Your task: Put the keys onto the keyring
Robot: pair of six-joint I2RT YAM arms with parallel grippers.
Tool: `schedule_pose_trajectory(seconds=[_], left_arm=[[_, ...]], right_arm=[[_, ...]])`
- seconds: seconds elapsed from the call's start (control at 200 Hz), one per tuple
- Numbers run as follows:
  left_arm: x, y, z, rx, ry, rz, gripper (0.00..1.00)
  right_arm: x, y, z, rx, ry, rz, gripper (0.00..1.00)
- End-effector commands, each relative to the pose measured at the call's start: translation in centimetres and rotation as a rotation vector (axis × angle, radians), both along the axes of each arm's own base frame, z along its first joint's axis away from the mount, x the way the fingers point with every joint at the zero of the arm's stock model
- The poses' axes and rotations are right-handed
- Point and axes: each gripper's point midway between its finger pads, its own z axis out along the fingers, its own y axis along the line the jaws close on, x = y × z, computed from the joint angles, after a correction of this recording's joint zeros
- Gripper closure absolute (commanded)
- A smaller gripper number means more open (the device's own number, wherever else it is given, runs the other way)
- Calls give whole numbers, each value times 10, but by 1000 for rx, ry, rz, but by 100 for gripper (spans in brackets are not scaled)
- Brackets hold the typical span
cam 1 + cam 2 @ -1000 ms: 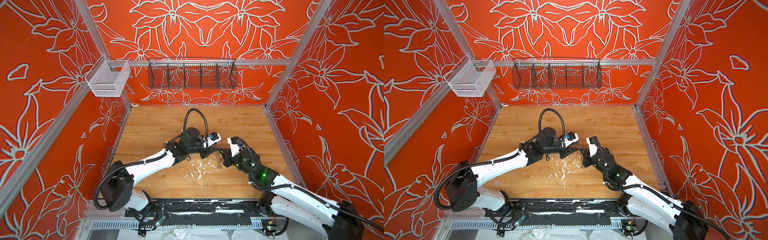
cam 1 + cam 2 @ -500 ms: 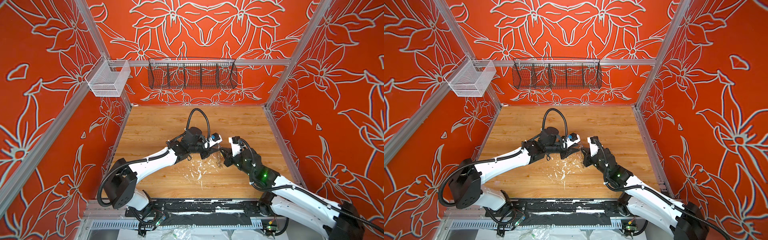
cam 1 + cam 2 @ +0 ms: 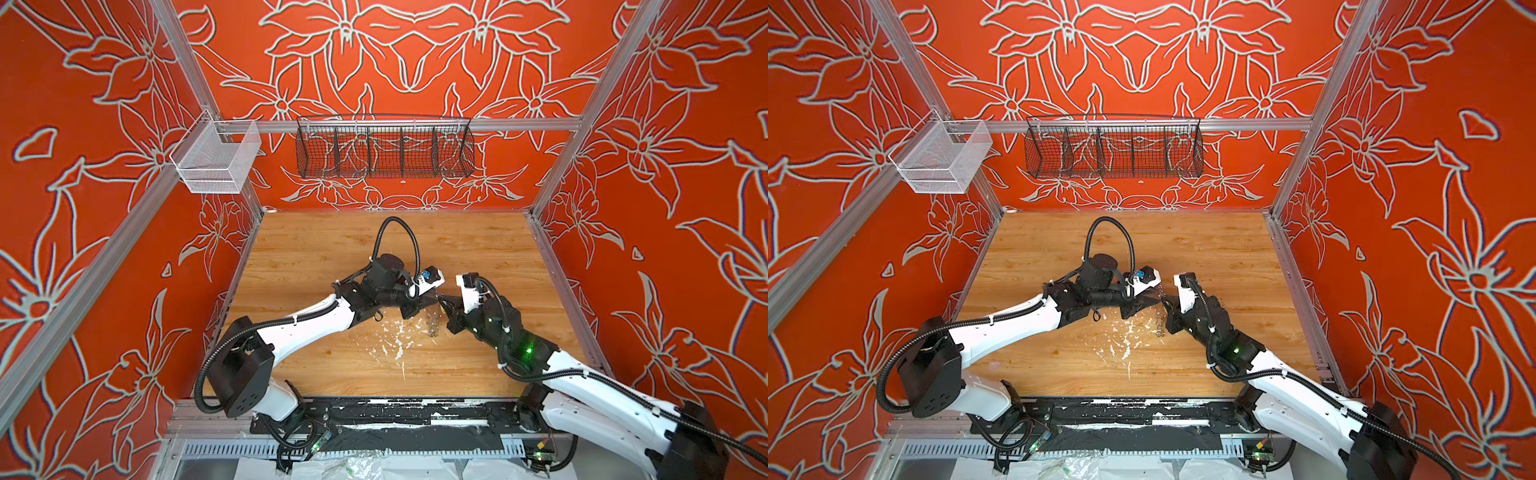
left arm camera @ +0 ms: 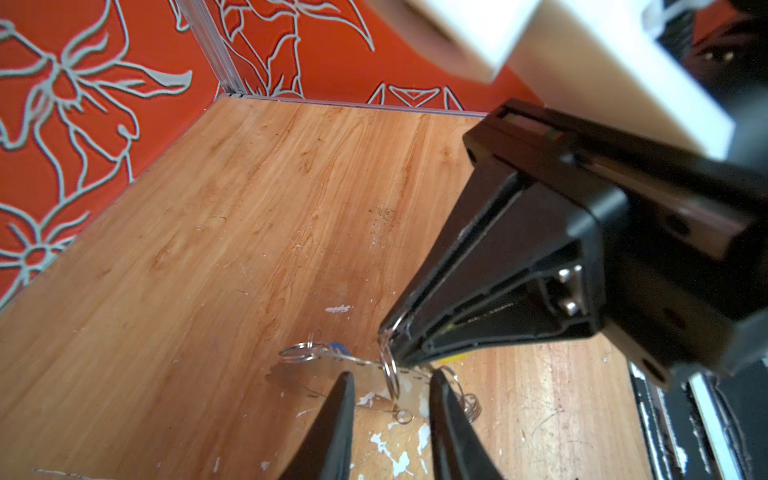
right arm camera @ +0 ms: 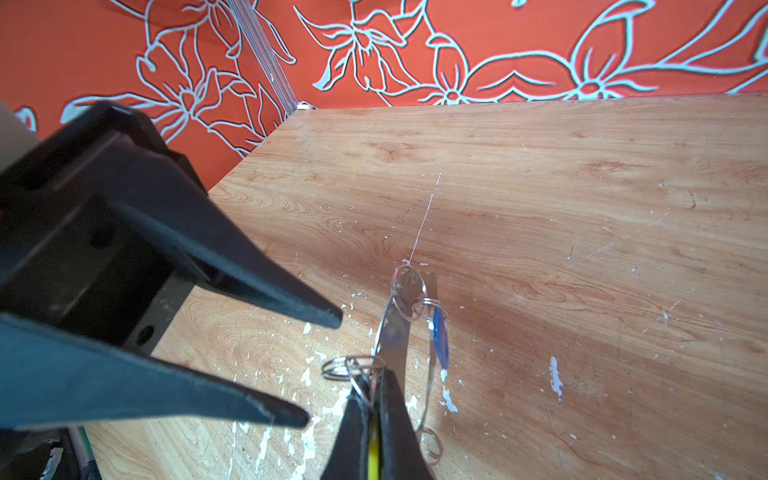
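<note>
Lying scratched and flecked with white paint chips, the wooden tabletop is stretching beneath both grippers; the right gripper is pinching a yellow tag and thin wire split rings, holding the flat metal keyring on edge, blue tag dangling. Left gripper is hovering parted around one ring. Behind, a black wire basket is hanging on orange floral walls; no writing is showing.

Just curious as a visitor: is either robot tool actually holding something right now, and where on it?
The right tool pinches the yellow key tag along with a small split ring. The left tool is open, holding nothing.
</note>
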Motion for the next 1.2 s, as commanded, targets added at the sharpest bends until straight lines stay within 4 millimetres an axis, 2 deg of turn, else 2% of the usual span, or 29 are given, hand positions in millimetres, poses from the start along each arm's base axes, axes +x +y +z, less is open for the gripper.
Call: schedule_pose_trajectory(seconds=[0.0, 0.21, 0.4, 0.515, 0.716, 0.911, 1.041, 1.196], left_arm=[[2, -4, 6, -13, -9, -15, 66], [4, -5, 4, -7, -10, -12, 72], [5, -5, 4, -3, -8, -13, 92], [5, -4, 3, 1, -12, -9, 100], [5, -1, 9, -21, -33, 11, 100], [-5, 16, 34, -172, -157, 56, 100], [-18, 27, 48, -281, -233, 61, 100], [-26, 30, 53, -327, -254, 44, 100]], right_arm=[[1, 11, 28, 60, -54, 34, 100], [1, 13, 28, 67, -54, 41, 100], [1, 11, 28, 68, -56, 33, 100], [2, 9, 27, 68, -55, 24, 100], [5, 2, 23, 82, -35, -32, 100], [14, -6, 9, 89, 8, -96, 100], [17, -1, 1, 119, 40, -81, 100], [17, 10, -2, 143, 63, -37, 100]])
